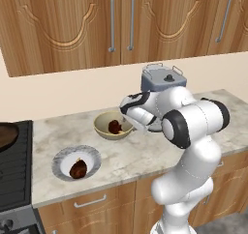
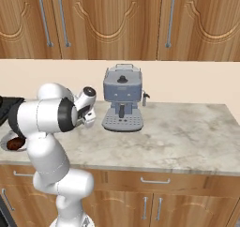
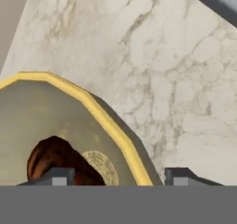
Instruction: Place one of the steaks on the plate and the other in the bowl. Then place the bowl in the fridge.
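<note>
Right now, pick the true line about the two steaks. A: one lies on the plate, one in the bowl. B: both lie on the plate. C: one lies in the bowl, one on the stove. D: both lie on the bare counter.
A: one steak sits on the white plate, and the other steak sits inside the tan bowl.

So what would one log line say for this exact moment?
stage: grasping bowl | small olive-tan bowl: steak inside | round white plate: steak on it | end effector: straddling bowl rim

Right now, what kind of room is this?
A kitchen, rendered: marble-look counter under wooden wall cabinets, a stove at its left end, a grey coffee machine against the wall.
</note>
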